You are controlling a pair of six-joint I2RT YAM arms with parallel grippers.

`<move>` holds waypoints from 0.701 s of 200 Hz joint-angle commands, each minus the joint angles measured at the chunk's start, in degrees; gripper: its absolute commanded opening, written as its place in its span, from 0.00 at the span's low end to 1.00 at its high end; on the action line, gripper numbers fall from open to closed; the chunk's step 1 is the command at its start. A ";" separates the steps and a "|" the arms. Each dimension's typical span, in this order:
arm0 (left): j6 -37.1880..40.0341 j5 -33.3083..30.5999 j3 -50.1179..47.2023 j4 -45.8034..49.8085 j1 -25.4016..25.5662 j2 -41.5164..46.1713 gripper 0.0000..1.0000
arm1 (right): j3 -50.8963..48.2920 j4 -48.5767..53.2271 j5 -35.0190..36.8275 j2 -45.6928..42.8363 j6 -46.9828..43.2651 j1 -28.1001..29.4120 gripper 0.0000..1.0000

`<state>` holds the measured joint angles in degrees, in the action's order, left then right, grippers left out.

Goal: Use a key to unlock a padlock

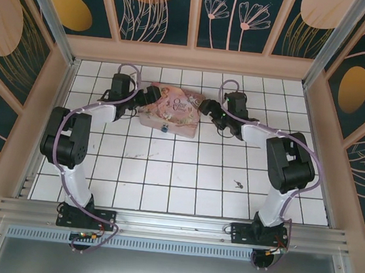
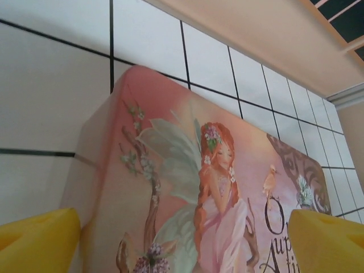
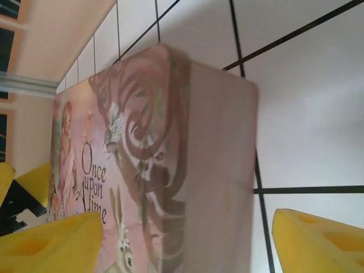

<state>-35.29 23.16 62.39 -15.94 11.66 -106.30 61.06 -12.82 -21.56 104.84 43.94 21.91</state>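
2 grippers flank the pink tin box (image 1: pixel 174 114), which lies toward the far side of the white tiled table (image 1: pixel 132 170). At the box's left end, the left gripper (image 1: pixel 150 97) has its yellow fingers (image 2: pixel 37 242) spread wide. The box's corner sits between them and nothing is clamped. At the box's right end, the right gripper (image 1: pixel 206 106) stands likewise, fingers (image 3: pixel 315 239) wide apart around that end (whether any pad touches the tin I cannot tell). The padlock (image 1: pixel 164 128), blue, sits against the box's near side, about mid-length. The key (image 1: pixel 237 183) lies on a tile well apart from the box, nearer than it and off to its right, untouched by either gripper.
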 commanded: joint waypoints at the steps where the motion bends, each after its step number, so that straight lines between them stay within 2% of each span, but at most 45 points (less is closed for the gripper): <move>1: -2.55 2.12 -3.00 -3.15 2.80 3.64 0.94 | 1.55 -1.78 -1.39 0.42 0.70 1.71 0.76; 72: -7.20 1.29 -14.00 -8.63 8.24 12.36 0.94 | -9.10 -1.86 1.71 -8.03 1.98 4.72 0.74; 91: -7.94 -0.40 -15.89 -9.57 8.29 13.41 0.96 | -10.62 -0.67 3.87 -9.36 1.82 4.63 0.79; 117: -5.39 -5.27 -14.85 -5.81 8.29 14.97 0.99 | -11.65 4.27 10.21 -13.87 0.64 4.41 0.86; 140: -4.04 -8.51 -13.86 -3.49 8.29 17.97 0.99 | -11.90 12.46 15.40 -20.07 -1.62 4.20 0.89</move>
<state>-40.99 18.17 46.94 -20.05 19.57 -92.90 49.54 -8.49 -12.67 91.68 44.71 26.00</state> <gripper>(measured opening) 0.987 0.885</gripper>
